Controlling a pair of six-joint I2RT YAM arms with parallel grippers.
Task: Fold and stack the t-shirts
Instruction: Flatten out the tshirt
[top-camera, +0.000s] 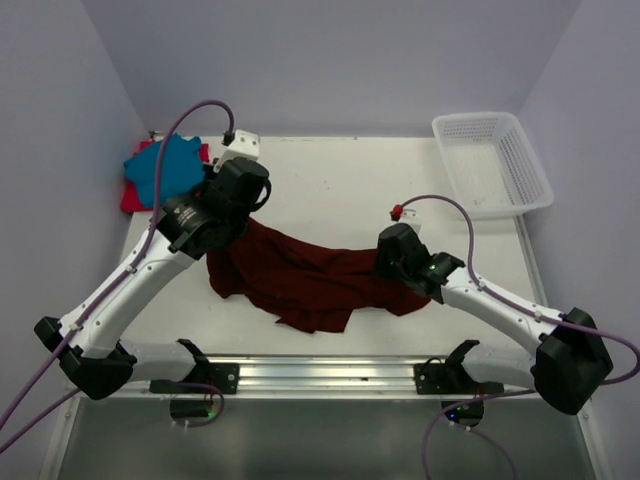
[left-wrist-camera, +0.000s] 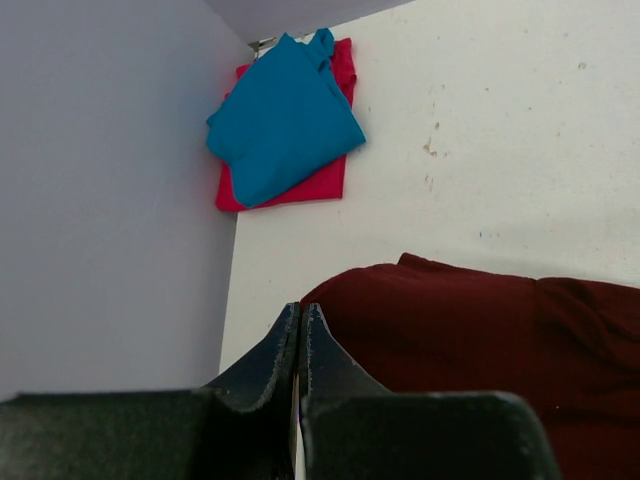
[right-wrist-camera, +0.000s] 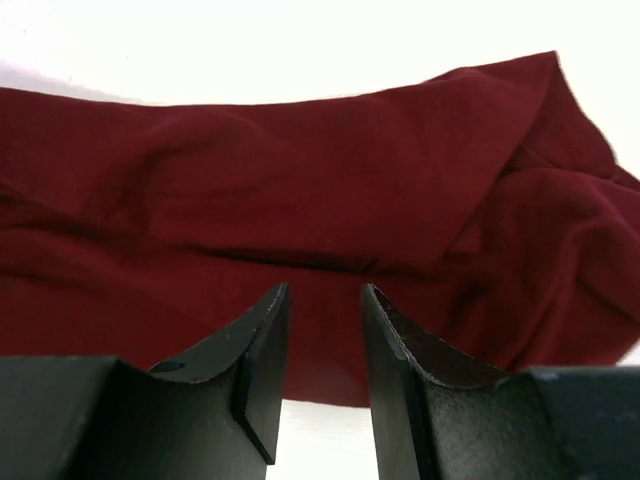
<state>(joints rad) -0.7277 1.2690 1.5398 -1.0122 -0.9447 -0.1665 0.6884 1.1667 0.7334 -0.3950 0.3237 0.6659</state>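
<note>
Left fingers (left-wrist-camera: 270, 365) shut high above the left end of the crumpled dark maroon cloth t-shirt (top-camera: 310, 278) on the white table (top-camera: 340, 190), grip on it unclear, right fingers (right-wrist-camera: 262, 345) half-parted just over its right edge, soft, light, floppy stuff, best pinched at hem corners.

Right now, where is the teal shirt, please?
In the top view, the teal shirt lies atop the red-pink shirt in the table's far-left corner.
</note>
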